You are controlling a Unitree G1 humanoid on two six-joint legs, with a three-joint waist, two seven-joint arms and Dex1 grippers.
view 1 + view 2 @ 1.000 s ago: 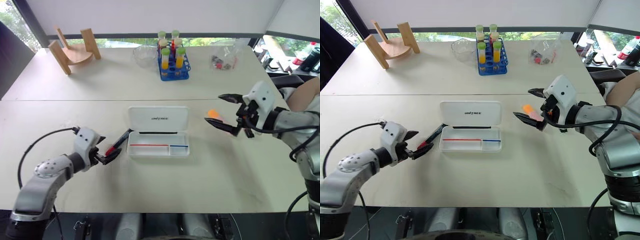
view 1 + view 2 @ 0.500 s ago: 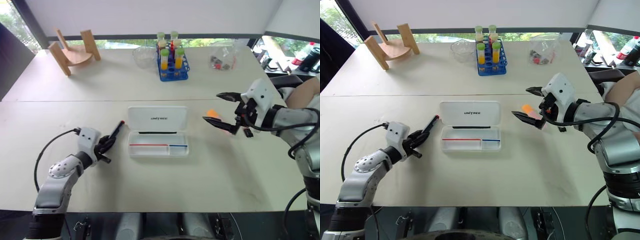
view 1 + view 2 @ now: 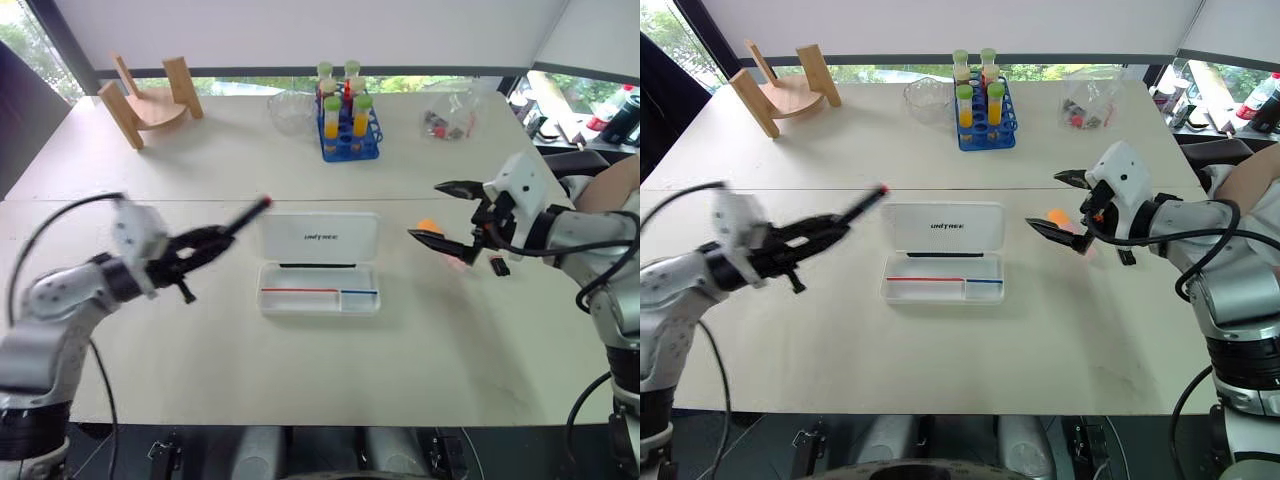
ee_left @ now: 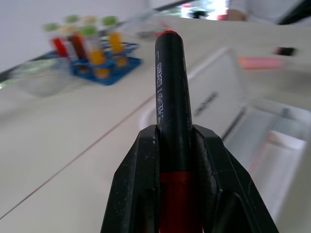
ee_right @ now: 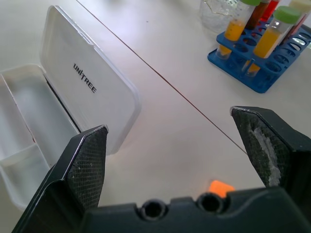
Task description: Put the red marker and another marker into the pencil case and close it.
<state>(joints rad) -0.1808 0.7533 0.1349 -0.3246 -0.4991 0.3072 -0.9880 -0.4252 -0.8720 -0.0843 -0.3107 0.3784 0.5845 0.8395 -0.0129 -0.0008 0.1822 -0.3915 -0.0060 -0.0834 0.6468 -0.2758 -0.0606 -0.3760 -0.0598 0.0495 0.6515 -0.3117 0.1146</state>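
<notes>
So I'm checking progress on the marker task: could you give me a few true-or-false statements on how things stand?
1. The left gripper is shut on the red marker. True.
2. The pencil case is closed. False: its lid lies open.
3. The right gripper is open and holds nothing. True.
4. The pink-and-orange marker is in the case. False: it lies on the table by the right gripper.

Pencil case [image 3: 318, 262] mid-surface [image 3: 300, 370] — tube rack [image 3: 347, 125] behind it, wooden stand [image 3: 148, 100] far left, stubby marker [image 3: 432, 230] right.
</notes>
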